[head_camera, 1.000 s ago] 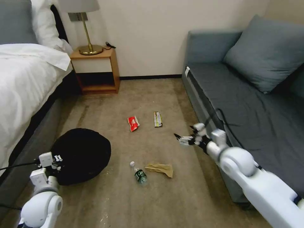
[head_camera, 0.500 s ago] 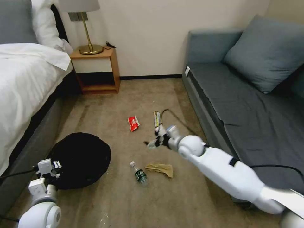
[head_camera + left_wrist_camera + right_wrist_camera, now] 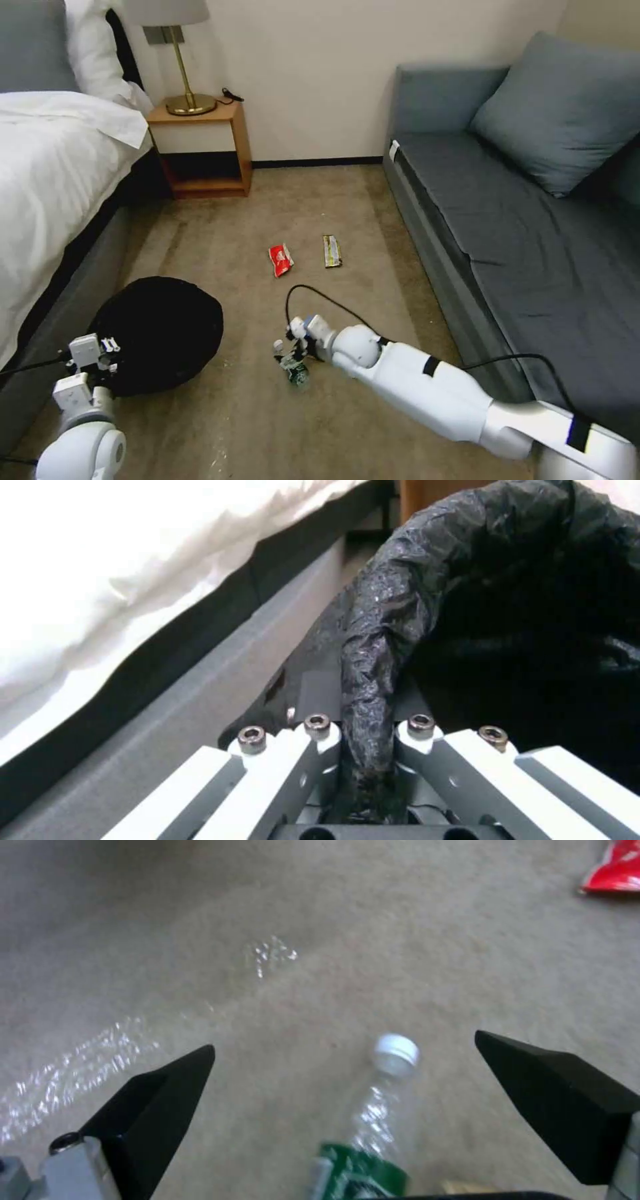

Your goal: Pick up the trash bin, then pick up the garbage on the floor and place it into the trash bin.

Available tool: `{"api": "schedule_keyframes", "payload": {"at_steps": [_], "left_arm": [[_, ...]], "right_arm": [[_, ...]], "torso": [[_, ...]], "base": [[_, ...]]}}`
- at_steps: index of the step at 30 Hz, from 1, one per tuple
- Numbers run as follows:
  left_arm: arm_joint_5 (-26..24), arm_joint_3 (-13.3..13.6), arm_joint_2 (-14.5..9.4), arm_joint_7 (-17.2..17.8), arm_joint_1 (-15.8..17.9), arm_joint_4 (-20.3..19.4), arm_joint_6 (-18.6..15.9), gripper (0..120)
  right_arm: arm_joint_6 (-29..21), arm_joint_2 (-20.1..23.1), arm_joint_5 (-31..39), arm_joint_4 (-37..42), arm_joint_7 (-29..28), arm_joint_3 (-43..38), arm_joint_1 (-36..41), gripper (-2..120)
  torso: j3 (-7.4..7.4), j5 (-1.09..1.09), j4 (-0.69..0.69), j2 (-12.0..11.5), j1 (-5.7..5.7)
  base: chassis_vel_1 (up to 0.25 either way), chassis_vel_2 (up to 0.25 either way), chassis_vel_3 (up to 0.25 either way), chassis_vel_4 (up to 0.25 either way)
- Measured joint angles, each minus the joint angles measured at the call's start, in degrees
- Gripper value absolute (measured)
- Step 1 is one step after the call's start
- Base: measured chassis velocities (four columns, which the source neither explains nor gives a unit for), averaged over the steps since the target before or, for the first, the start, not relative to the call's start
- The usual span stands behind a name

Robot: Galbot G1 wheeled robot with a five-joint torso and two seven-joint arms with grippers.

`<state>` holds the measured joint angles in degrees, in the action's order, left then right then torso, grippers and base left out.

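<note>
Right wrist view: my right gripper [image 3: 343, 1065] spread wide above the bottle [image 3: 380, 1120]; left gripper [image 3: 363, 730] clamps the trash bin [image 3: 480, 605] bag.

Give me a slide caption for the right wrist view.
Right gripper open above the clear bottle lying on the carpet, red packet beyond.

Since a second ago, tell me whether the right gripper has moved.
Yes. The right gripper swung from beside the sofa toward the bed, over the bottle.
</note>
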<state>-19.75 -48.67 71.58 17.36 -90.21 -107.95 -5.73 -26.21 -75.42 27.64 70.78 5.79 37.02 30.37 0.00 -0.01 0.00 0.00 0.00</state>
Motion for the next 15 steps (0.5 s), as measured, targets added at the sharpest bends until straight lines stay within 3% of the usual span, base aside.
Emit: {"api": "schedule_keyframes", "payload": {"at_steps": [8,15], "left_arm": [[-0.98,-1.54,-0.11,0.16,-0.80,0.04,0.14,6],[-1.09,-1.62,-0.22,0.18,-0.90,0.40,0.19,6]], "right_arm": [[2.09,-5.33,-4.71,-8.24,0.71,-0.23,0.62,100],[3.01,-6.78,-7.26,-11.44,0.78,-0.98,1.10,100]], "torso": [[0.00,0.00,0.00,0.00,0.00],[0.00,0.00,0.00,0.00,0.00]], "base": [[0.000,0.000,0.000,0.000],[0.000,0.000,0.000,0.000]]}}
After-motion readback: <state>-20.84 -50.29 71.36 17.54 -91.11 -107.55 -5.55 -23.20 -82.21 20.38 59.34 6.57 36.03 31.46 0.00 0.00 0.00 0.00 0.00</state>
